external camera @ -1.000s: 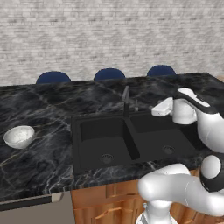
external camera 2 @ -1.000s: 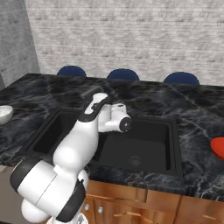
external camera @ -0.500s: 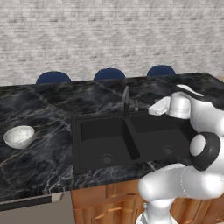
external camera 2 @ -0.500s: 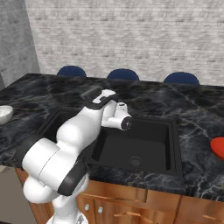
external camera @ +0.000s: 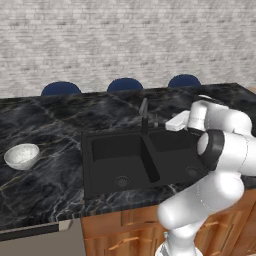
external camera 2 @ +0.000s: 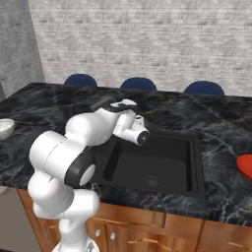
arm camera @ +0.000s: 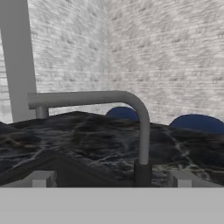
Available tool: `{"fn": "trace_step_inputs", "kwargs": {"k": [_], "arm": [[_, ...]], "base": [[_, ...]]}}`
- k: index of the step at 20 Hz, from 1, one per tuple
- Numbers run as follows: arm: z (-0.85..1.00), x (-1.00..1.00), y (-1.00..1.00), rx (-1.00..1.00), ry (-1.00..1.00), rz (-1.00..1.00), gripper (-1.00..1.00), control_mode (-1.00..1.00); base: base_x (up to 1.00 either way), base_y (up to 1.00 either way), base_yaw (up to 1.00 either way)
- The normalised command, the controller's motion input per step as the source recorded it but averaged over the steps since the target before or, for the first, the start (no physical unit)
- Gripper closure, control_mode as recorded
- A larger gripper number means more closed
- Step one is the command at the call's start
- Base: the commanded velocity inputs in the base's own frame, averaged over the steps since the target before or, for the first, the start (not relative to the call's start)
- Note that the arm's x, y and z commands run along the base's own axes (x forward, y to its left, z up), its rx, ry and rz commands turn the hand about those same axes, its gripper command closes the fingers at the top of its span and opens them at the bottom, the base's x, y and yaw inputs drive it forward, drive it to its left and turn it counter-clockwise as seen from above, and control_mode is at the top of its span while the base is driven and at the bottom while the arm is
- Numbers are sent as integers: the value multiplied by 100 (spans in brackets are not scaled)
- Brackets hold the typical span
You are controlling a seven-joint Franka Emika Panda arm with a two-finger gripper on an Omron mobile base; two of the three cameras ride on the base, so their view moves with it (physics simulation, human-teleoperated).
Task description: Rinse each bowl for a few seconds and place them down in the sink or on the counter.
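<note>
Bowl well left of gripper

Faucet upright just ahead of the pincer; open counter around.

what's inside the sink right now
Both basins of the sink look bare apart from a round drain in each. The arm covers part of the right basin in the left base view. The bowl sits on the counter.

Black marble counter carries one white bowl, well to the left of the gripper, and a red object at its right.
</note>
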Motion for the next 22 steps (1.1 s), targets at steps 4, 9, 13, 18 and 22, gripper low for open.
{"fn": "trace_step_inputs", "kwargs": {"k": [4,9,13,18,22], "arm": [[-13,33,-8,0,0,1,-100,-100],[-13,30,-3,0,0,1,-100,-100],[-19,26,-1,0,0,1,-100,-100],[-24,23,0,0,0,1,-100,-100],[-20,25,-2,1,0,1,-100,-100]], "base": [[0,0,0],[0,0,0],[0,0,0],[0,0,0],[0,0,0]]}}
